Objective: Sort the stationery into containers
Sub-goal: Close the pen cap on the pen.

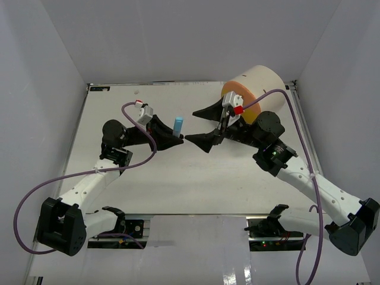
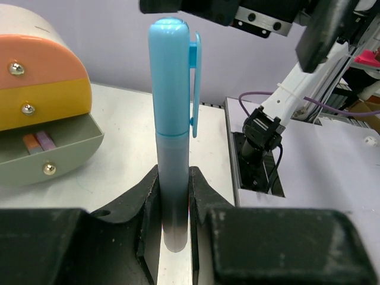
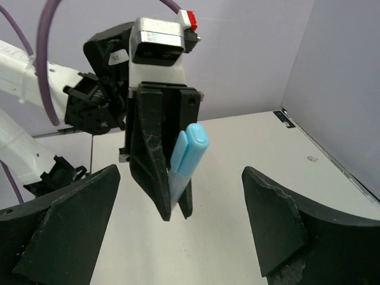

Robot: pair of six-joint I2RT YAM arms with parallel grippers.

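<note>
My left gripper [image 1: 180,141] is shut on a light blue marker [image 1: 178,124] with a clipped cap and holds it upright above the table. In the left wrist view the marker [image 2: 172,107] stands between the jaws. My right gripper [image 1: 200,126] is wide open and empty, facing the marker from the right, one finger on each side. In the right wrist view the marker [image 3: 189,155] sits in the left gripper [image 3: 176,211] between my spread fingers [image 3: 65,225]. The cream cylinder [image 1: 259,83] stands at the back right, with an orange drawer [image 2: 41,62], a yellow drawer [image 2: 50,104] and a pulled-out grey-olive drawer [image 2: 59,157].
The open grey-olive drawer holds an orange piece and a purple piece [image 2: 37,142]. White walls close in the table [image 1: 178,184] on the left, back and right. The right arm's purple cable [image 1: 285,101] loops beside the cylinder.
</note>
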